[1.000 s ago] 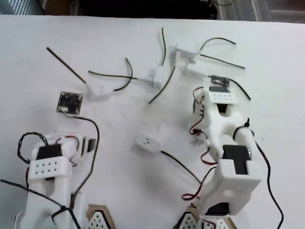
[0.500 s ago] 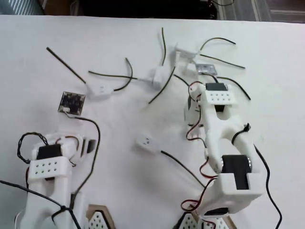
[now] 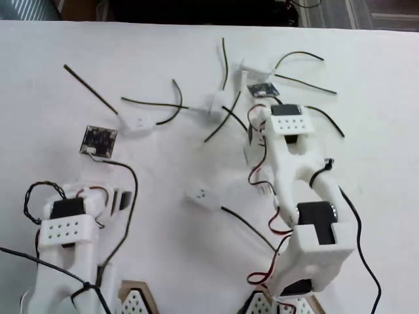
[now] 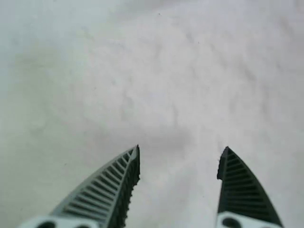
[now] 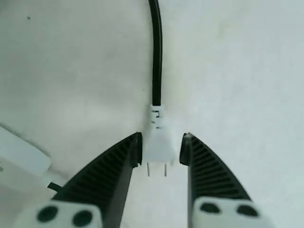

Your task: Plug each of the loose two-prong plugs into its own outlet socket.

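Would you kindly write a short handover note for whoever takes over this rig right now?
Left pincer: open over bare table, holding nothing.
Right pincer: closed on a white two-prong plug, its black cord leading away.
Sockets: white socket block mid-table, second socket block farther back on the left arm's side.
Done: no seated plug that I can confirm.
Left: insert this plug, then the others.
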You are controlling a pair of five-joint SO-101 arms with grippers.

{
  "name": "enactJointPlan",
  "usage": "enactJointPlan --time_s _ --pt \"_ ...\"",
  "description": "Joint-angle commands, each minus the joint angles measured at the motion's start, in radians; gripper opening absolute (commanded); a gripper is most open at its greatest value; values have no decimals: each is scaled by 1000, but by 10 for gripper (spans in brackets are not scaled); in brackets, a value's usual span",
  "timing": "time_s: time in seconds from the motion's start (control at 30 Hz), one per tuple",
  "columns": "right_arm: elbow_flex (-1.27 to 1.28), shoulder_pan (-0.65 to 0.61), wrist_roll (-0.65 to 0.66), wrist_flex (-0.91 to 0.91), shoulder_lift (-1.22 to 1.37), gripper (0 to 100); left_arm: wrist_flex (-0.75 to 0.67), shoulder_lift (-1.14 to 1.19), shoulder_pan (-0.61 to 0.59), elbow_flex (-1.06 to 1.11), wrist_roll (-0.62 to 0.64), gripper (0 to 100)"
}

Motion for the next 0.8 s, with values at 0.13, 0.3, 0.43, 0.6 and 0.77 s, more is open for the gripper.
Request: enactJointPlan --time_s 0.13,0.3,0.43,0.6,0.77 --pt "-51 47 11 58 13 134 -21 -25 -4 -3 -9 268" --pt "-46 45 9 54 91 134 -21 -25 -4 -3 -9 268" --pt "-48 36 6 53 170 134 -21 -25 -4 -3 -9 268" --pt "-48 18 6 56 191 111 -21 -25 -4 -3 -9 268" --pt "-51 8 6 53 191 15 -21 -25 -4 -3 -9 268"
